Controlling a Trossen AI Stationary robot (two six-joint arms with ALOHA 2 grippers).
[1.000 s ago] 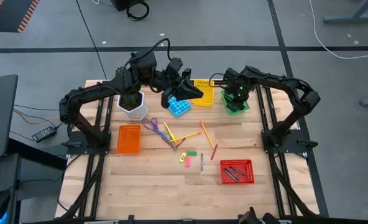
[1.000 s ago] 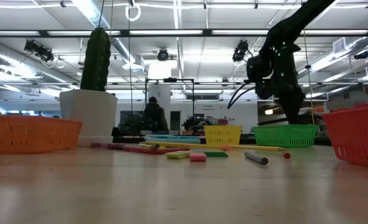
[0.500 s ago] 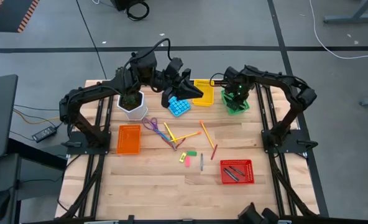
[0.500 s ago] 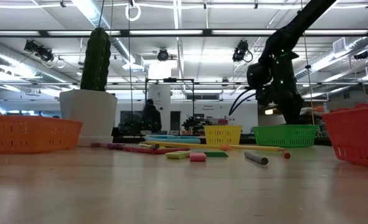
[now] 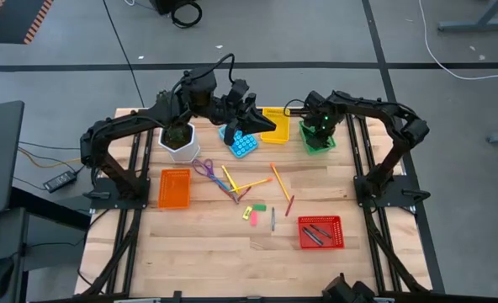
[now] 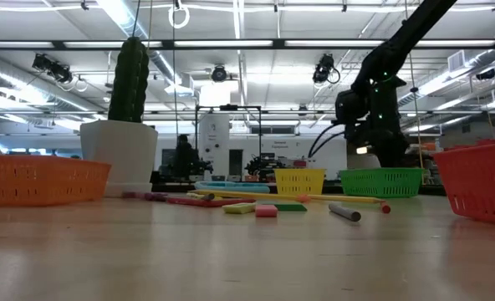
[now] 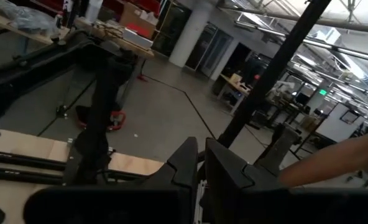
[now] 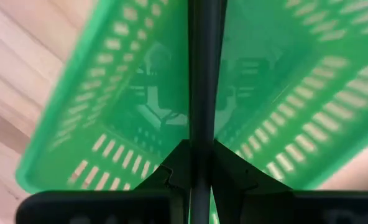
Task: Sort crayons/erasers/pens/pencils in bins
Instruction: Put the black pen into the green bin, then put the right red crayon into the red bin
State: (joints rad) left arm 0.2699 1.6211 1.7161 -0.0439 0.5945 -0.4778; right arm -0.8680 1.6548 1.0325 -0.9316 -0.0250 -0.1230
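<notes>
My right gripper (image 5: 319,126) points down over the green bin (image 5: 319,140) at the far right, shut on a dark pen (image 8: 206,74). My left gripper (image 5: 262,124) hangs high and level over the blue calculator (image 5: 242,145) and the yellow bin (image 5: 278,114); its fingers (image 7: 201,165) are shut with nothing between them. Pencils (image 5: 279,177), erasers (image 5: 252,217) and a pen (image 5: 272,219) lie loose mid-table. The red bin (image 5: 320,232) holds dark pens. My right gripper pinches the dark pen between its two fingers, on the shaft (image 8: 201,134). The fingers come from above and point down, and the pen runs on straight past the fingertips. It stands upright, its lower end down inside the green bin (image 8: 109,143); whether it touches the floor, I cannot tell.
The orange bin (image 5: 174,188) sits at the left, with purple-handled scissors (image 5: 203,168) beside it. A white plant pot (image 5: 180,141) with a cactus stands at the far left. Bare wood lies along the near edge. A person moves in the room behind.
My right gripper has sunk a little toward the green bin with the pen still in its fingers. My left gripper has stayed in place above the calculator, tipping slightly.
</notes>
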